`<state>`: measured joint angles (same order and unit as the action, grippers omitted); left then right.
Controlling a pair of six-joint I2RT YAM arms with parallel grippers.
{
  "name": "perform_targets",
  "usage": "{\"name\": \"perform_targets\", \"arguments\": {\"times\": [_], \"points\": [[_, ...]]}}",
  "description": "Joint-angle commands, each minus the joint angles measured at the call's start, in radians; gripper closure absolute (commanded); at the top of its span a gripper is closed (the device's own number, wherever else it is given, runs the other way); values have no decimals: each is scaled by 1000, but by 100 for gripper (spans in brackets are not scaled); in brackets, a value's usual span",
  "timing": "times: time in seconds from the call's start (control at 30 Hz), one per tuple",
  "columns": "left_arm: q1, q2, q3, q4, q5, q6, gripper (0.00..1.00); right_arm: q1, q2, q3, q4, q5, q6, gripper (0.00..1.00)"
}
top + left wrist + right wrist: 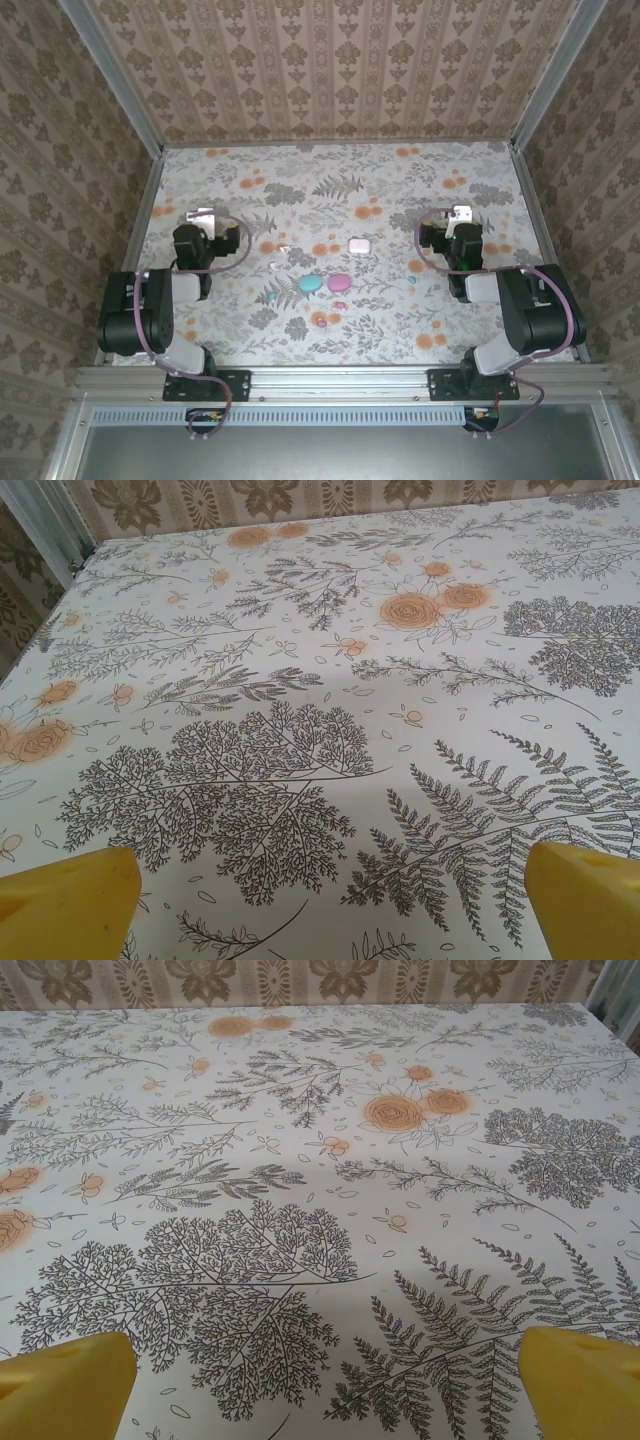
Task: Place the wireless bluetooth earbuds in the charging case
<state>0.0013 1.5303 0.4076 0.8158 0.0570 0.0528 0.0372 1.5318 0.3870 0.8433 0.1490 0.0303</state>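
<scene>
L gripper [203, 215] & R gripper [460, 213] both stood wide open, holding nothing, over the floral-print tablecloth [400, 190]. Tiny glossy plastic earbuds lay mid-table btwn the arms: teal bud [271, 297] left of teal oval case [311, 284], magenta bud [340, 304] just below magenta-pink oval case [339, 283], second magenta bud [321, 321] nearer the bases, second teal bud [412, 281] toward R arm. Whitish rounded-square case [357, 244] sat farther back.

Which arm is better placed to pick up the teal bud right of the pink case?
Right, I judge. The teal bud lies close beside the right arm, far from the left arm; its jaws stand open.
</scene>
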Motion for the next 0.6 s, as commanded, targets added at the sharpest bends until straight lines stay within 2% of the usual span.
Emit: {"name": "perform_targets", "arguments": {"times": [0.0,0.57], "points": [[3,2,2,18,11,1,0,0,-2,12,30,11,14,0],[-1,2,4,15,-12,-2,0,-5,-1,13,27,-25,7,0]]}}
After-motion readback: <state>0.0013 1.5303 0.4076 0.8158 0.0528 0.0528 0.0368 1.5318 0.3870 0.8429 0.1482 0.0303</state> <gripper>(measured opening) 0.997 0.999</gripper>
